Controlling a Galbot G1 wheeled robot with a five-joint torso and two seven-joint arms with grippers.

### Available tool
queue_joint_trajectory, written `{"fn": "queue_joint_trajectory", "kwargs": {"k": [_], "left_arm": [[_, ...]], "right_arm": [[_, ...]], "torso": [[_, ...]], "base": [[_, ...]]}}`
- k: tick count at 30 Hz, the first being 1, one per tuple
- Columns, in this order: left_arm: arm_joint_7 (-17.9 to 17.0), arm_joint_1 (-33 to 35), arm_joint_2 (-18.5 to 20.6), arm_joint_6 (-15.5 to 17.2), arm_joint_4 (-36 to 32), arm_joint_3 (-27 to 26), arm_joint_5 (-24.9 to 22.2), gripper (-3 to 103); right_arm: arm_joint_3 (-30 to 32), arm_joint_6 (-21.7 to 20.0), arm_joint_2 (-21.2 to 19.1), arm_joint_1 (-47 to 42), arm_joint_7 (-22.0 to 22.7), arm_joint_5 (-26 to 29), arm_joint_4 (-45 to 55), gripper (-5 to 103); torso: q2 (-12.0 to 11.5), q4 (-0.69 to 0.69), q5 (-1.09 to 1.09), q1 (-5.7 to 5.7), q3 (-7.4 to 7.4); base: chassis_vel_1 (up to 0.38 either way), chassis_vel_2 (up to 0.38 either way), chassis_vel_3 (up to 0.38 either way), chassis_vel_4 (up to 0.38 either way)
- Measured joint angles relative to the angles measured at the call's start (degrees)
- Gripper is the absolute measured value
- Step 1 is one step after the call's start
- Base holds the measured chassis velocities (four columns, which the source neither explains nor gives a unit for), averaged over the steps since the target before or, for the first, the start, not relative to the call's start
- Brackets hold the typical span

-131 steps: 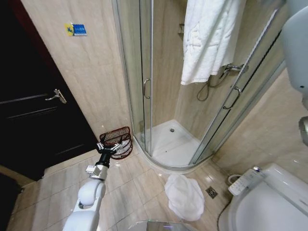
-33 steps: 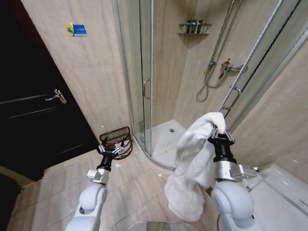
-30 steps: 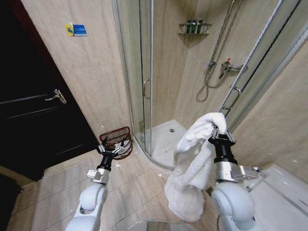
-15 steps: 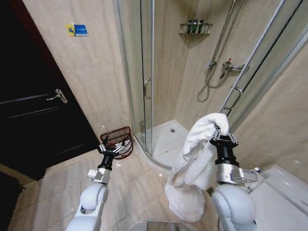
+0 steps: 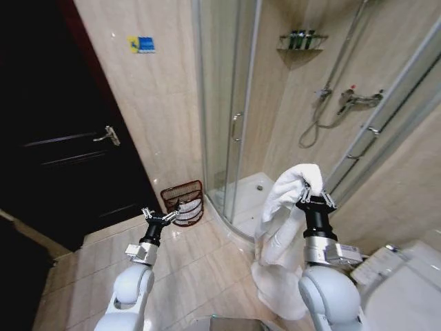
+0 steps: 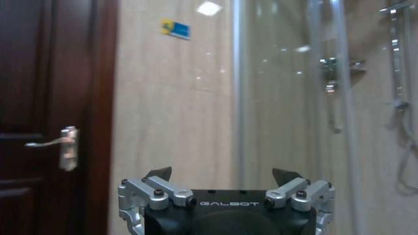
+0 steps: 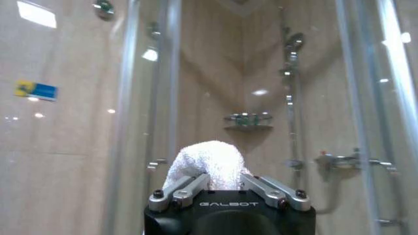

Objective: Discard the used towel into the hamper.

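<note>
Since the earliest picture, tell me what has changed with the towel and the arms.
The right hand came into view shut on the white towel, which hung high by the shower at first and has been lowered, its tail trailing to the floor. The whole view then slid rightward, so the camera turned left, not the things. The left hand stays open and raised before the hamper, which stays by the shower door.

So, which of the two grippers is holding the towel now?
The right gripper: its fingers are shut on the white towel. The left gripper is open and empty, near the hamper.
</note>
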Motion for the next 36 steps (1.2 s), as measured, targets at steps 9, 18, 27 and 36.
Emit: {"fn": "queue_joint_trajectory", "kwargs": {"k": [9, 18, 27, 36], "left_arm": [[-0.84, -0.32, -0.19, -1.98, 0.67, 0.72, 1.11, 100], [-0.81, -0.31, -0.69, -2.05, 0.7, 2.29, 1.69, 100], [-0.67, -0.35, -0.35, 0.14, 0.4, 1.87, 1.52, 100], [-0.42, -0.16, -0.2, 0.31, 0.7, 1.07, 1.62, 100]], "right_arm": [[0.77, 0.21, -0.49, 0.15, 0.17, 1.86, -0.14, 6], [2.07, 0.83, -1.06, -0.58, 0.86, 2.46, -0.14, 6], [1.29, 0.87, -1.15, -0.13, 0.48, 2.47, -0.51, 6], [-0.24, 0.89, -0.34, 0.39, 0.8, 2.0, -1.44, 6]], "torso": [[0.0, 0.01, -0.01, -0.01, -0.01], [0.0, -0.01, 0.05, 0.0, 0.0], [0.0, 0.0, 0.04, -0.01, 0.0], [0.0, 0.0, 0.02, 0.0, 0.0]], "base": [[0.361, 0.375, -0.261, -0.262], [0.101, 0.045, -0.059, -0.085], [-0.061, -0.059, 0.028, 0.049], [0.044, 0.048, -0.009, 0.003]]}}
